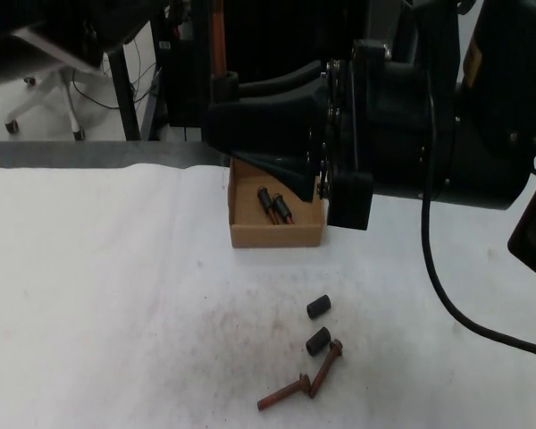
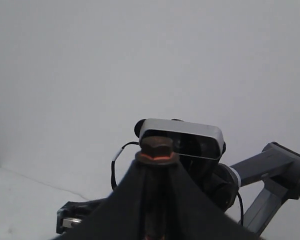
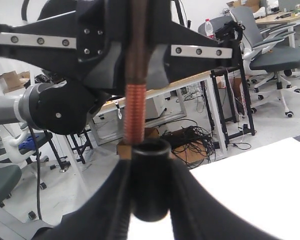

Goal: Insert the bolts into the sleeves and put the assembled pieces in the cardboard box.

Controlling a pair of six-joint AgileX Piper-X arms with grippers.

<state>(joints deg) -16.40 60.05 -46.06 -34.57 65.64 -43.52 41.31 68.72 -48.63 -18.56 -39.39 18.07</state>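
Note:
My right gripper is shut on a black sleeve, held mouth-up well above the bench. My left gripper is shut on a copper-coloured bolt, with the hex head showing between its fingers. In the right wrist view that bolt hangs from the left gripper, and its threaded end meets the sleeve's rim. I cannot tell whether the tip is inside. The cardboard box holds two assembled pieces. Two loose sleeves and two loose bolts lie on the white bench.
A large black arm fills the upper right of the high view, above the box's far side. The held bolt and sleeve stand beyond the box. Office chairs and desks stand in the room behind. White bench stretches to the left.

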